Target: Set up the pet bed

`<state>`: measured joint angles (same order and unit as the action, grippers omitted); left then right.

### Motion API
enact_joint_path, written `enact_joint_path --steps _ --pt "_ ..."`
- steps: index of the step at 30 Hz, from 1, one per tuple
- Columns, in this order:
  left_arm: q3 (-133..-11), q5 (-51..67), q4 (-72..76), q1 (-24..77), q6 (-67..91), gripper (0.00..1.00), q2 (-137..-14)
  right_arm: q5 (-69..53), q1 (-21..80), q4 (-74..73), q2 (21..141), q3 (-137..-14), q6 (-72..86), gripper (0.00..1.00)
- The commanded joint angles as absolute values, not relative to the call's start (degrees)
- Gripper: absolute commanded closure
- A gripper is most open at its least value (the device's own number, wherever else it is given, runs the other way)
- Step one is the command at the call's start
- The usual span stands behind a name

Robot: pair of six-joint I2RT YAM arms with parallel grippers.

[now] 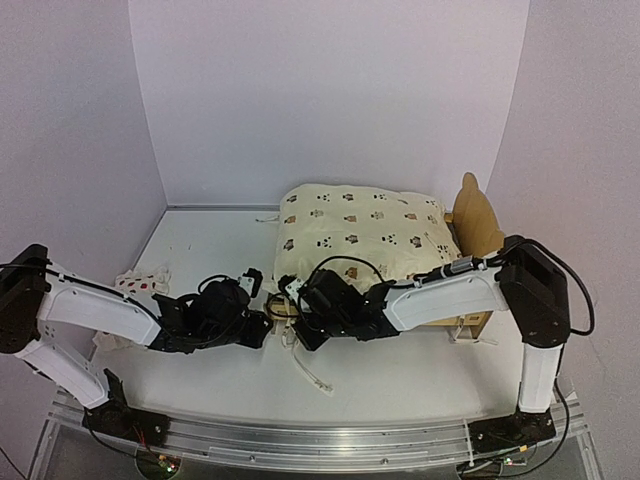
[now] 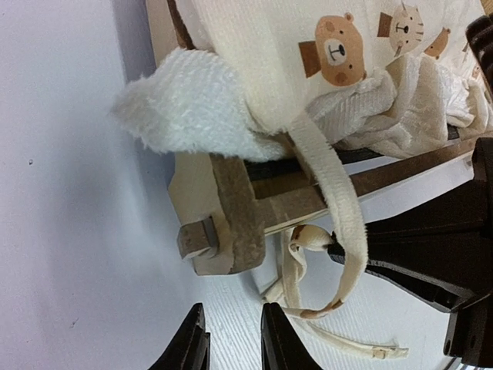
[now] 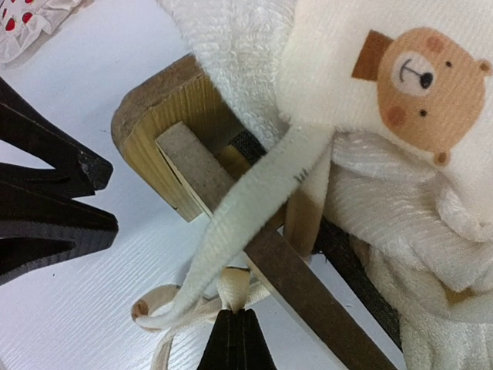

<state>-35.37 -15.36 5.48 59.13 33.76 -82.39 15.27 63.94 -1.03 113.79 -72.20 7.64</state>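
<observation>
A cream cushion with little bear faces is lying at the back right of the white table. A cream tie is hanging down from its corner. A small white pillow with red spots is lying well apart on the left.

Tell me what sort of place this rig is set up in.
Most likely a robot lab booth, not a home: plain white backdrop walls enclose a white table, and the left arm and right arm are bolted to a metal rail at its near edge.
</observation>
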Motion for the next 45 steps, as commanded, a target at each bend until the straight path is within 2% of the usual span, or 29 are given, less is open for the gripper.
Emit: enact_joint_path --steps 1,12,20,25,29,38,45 --pt "-35.00 -17.77 5.67 58.54 29.96 0.75 -82.33 16.08 63.70 5.98 116.18 -70.89 4.74 1.00" --pt "-34.01 -11.86 10.69 57.99 26.67 0.74 -83.54 13.84 63.63 22.57 117.87 -65.32 -0.29 1.00" --pt "-33.50 -7.40 9.66 55.34 32.48 0.75 -80.65 10.71 63.59 33.21 118.47 -61.37 -3.94 1.00" --pt "-29.93 0.49 13.36 50.70 39.13 0.74 -77.10 8.43 63.58 36.15 119.11 -60.57 -3.90 1.00" --pt "-28.88 4.93 15.76 49.92 43.53 0.69 -75.79 6.84 63.54 37.48 119.63 -60.55 -3.69 1.00" --pt "-28.92 8.38 18.39 49.90 48.86 0.70 -77.07 4.93 63.56 40.77 120.00 -60.35 -2.97 1.00" --pt "-28.50 7.09 17.99 49.92 51.62 0.67 -75.43 3.52 63.60 42.32 119.45 -59.72 -2.46 1.00"
